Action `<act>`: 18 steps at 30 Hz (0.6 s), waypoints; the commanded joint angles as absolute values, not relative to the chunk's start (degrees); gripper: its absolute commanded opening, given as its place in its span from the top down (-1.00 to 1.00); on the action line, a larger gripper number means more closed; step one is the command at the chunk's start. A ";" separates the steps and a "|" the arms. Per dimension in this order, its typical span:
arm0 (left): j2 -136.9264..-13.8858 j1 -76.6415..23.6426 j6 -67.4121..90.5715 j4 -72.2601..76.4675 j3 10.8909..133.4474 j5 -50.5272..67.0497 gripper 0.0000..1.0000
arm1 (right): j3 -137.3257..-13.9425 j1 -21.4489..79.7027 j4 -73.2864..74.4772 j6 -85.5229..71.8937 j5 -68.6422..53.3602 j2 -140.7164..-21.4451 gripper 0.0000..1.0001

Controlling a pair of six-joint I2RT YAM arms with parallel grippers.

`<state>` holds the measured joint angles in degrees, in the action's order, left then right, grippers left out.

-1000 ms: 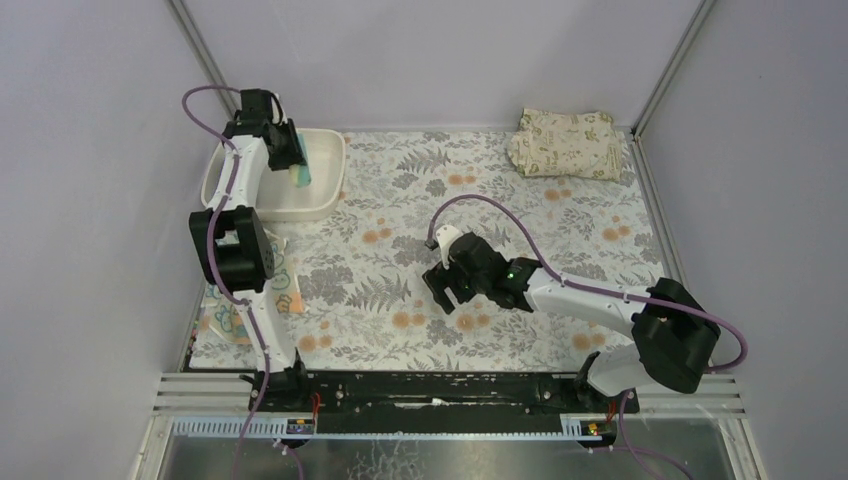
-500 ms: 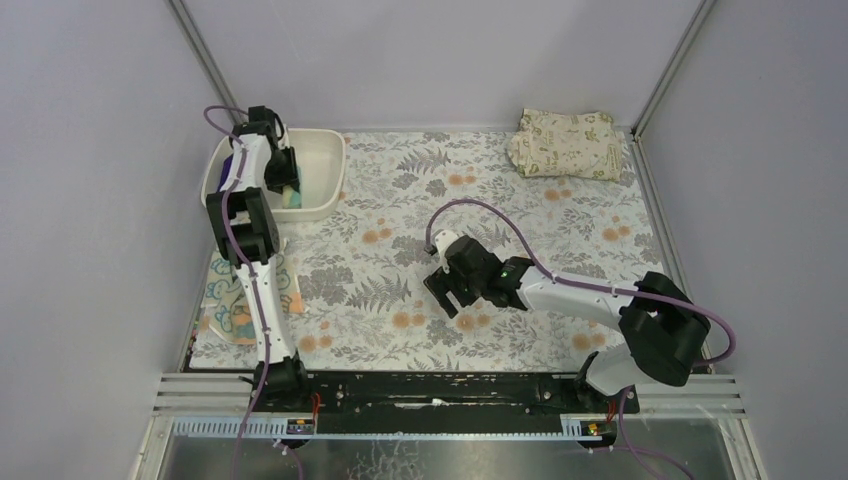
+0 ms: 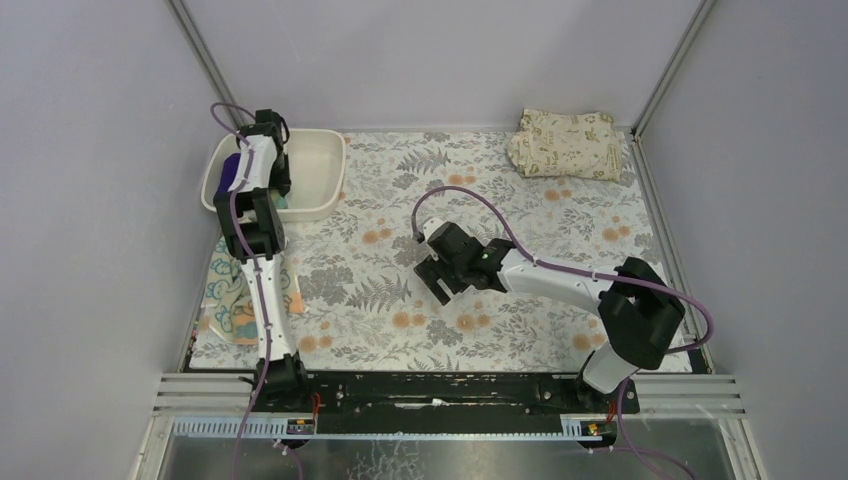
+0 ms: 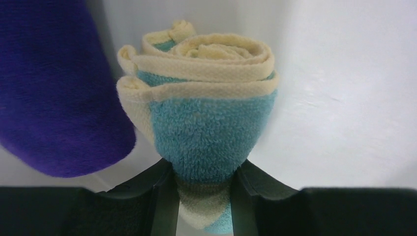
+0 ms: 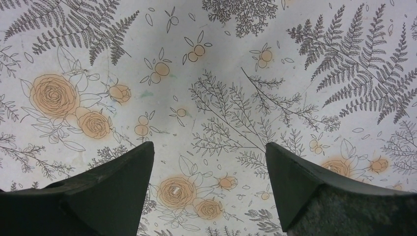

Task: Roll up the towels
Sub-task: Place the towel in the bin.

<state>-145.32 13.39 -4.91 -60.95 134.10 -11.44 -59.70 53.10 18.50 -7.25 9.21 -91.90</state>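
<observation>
The rolled towel [image 4: 211, 132] is teal on its outer face, with pale yellow bands along the edges. The purple towel [image 4: 54, 88] is plain and dark. The tub [image 3: 318, 165] is white. The flat towel [image 3: 232, 305] is pale yellow with teal marks. The table [image 5: 206, 64] cover is pale grey, printed with grey ferns and orange roses. The folded cloth [image 3: 565, 143] is beige with green leaves. The fingers [image 5: 108, 191] are black.
</observation>
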 commanded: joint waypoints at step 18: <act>-146.98 14.87 -11.30 -56.21 128.71 -39.66 -0.14 | -67.10 52.66 24.67 -7.43 12.40 -95.54 -0.98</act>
<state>-146.30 13.30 -10.44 -57.41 130.52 -35.09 -65.78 53.08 24.58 -7.33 11.05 -96.53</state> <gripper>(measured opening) 0.529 0.992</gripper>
